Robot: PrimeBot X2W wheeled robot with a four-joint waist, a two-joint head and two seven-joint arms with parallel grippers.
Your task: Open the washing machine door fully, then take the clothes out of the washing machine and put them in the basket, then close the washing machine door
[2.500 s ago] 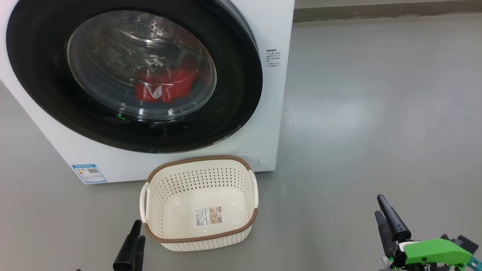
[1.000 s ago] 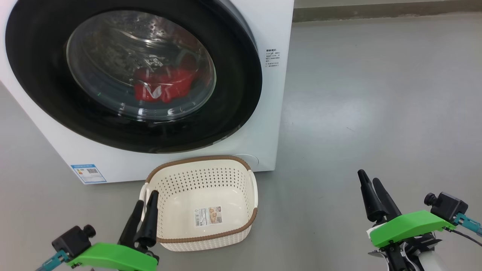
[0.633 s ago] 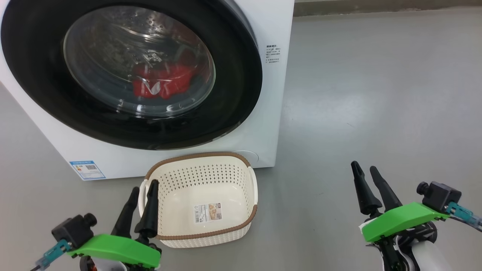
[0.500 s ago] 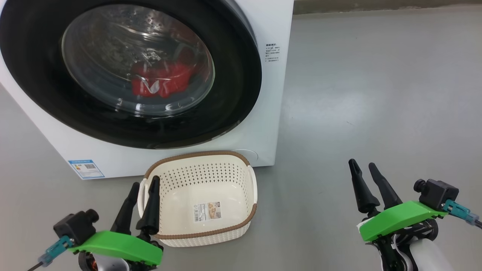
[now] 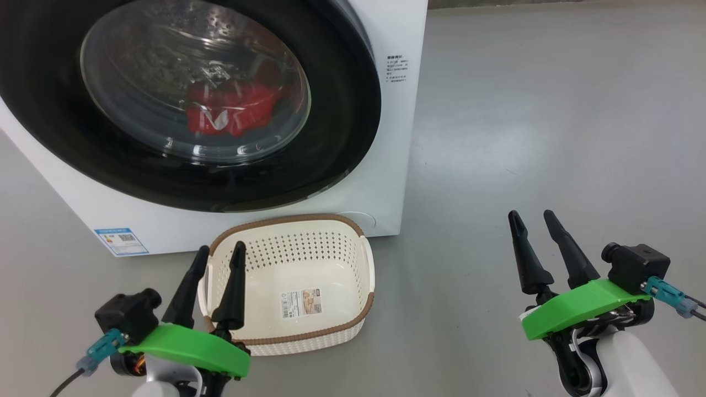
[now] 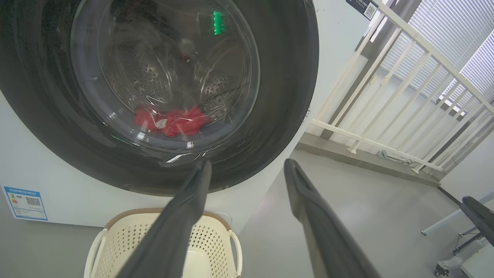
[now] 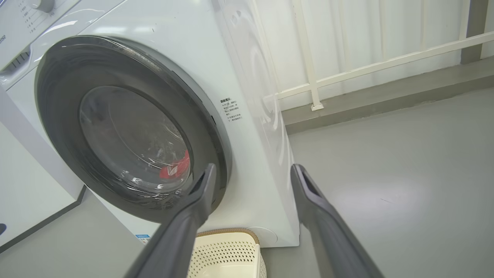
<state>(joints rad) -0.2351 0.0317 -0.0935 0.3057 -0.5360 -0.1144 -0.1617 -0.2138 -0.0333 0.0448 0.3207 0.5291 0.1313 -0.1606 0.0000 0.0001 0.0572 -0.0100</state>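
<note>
The white washing machine stands ahead on the left. Its round black-rimmed door lies against its front. Red clothes show through the door glass, low in the drum. The cream basket sits empty on the floor just before the machine. My left gripper is open over the basket's left rim and holds nothing. My right gripper is open above bare floor, right of the machine. In the left wrist view the left gripper points at the door's lower rim. In the right wrist view the right gripper points at the machine's right front edge.
Grey floor stretches to the right of the machine. A white railing on a low kerb runs behind it. A blue label marks the machine's lower left front. A wheeled stand foot stands at the far right.
Both grippers have come up and forward into the head view, the left one reaching the basket's left rim. The head camera has shifted a little. Door, clothes and basket lie as before.
</note>
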